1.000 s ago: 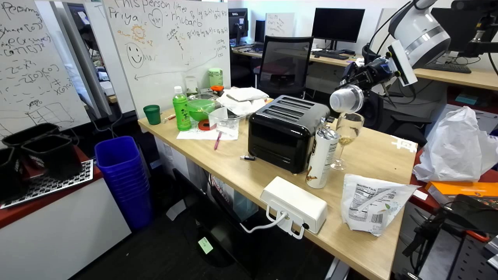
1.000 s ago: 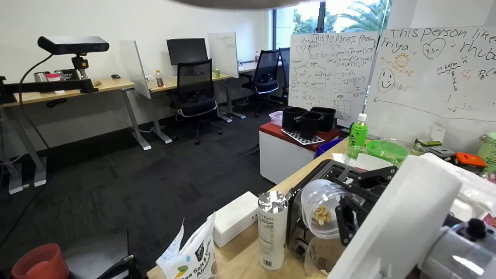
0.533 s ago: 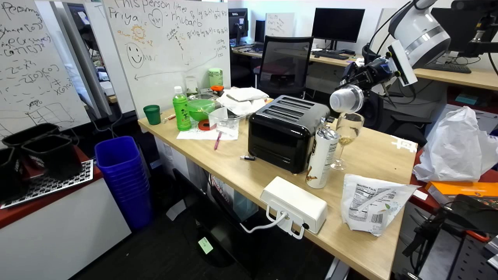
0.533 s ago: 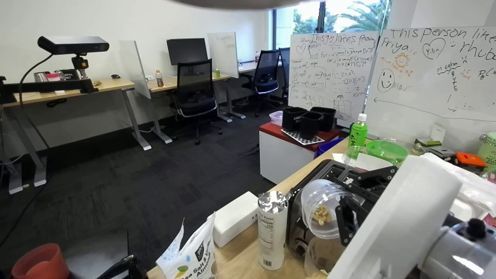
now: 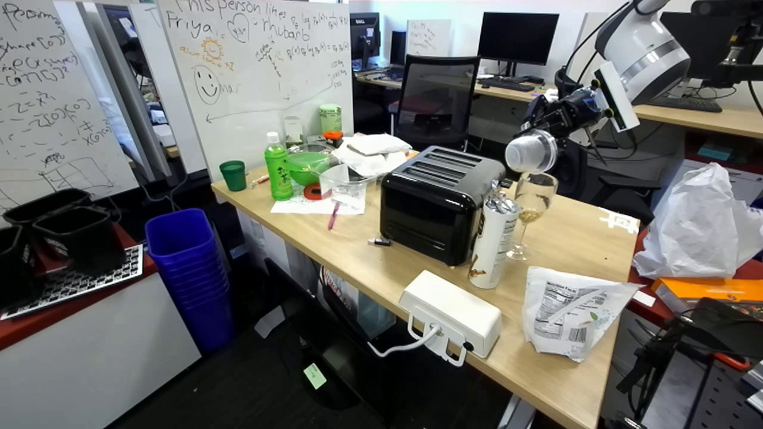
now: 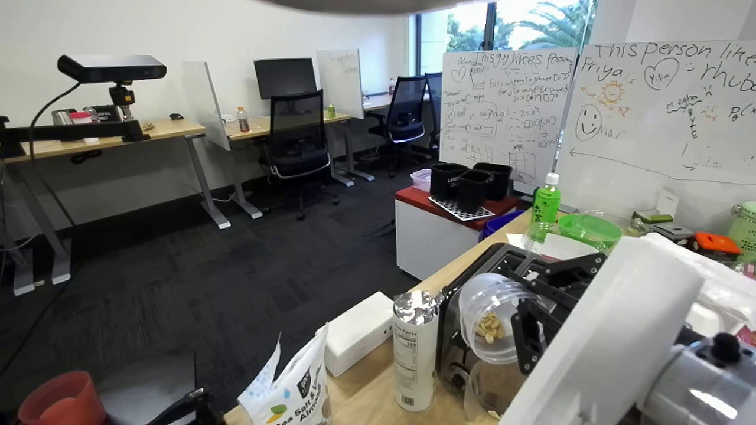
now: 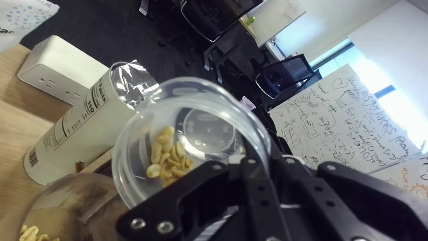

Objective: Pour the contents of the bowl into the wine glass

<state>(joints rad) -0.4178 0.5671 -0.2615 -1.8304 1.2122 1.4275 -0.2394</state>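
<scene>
The bowl (image 5: 529, 153), a small clear container, is held on its side just above the wine glass (image 5: 536, 192). In an exterior view, the bowl's open side (image 6: 479, 295) faces the camera and nuts (image 6: 490, 328) lie inside. The wrist view shows the bowl (image 7: 209, 130) with pale nuts (image 7: 170, 159) resting on its lower wall. My gripper (image 7: 259, 147) is shut on its rim, one finger inside and one outside. The wine glass stands upright with some nuts (image 5: 529, 214) in its cup. It also shows in the wrist view (image 7: 77, 204), below the bowl's opening.
A black toaster (image 5: 441, 202) stands beside the wine glass. A tall can with a foil top (image 5: 493, 244) stands close to the glass. A white power box (image 5: 453, 310) and a white snack bag (image 5: 572, 313) are near the table's front edge. A green bottle (image 5: 278, 167) stands farther off.
</scene>
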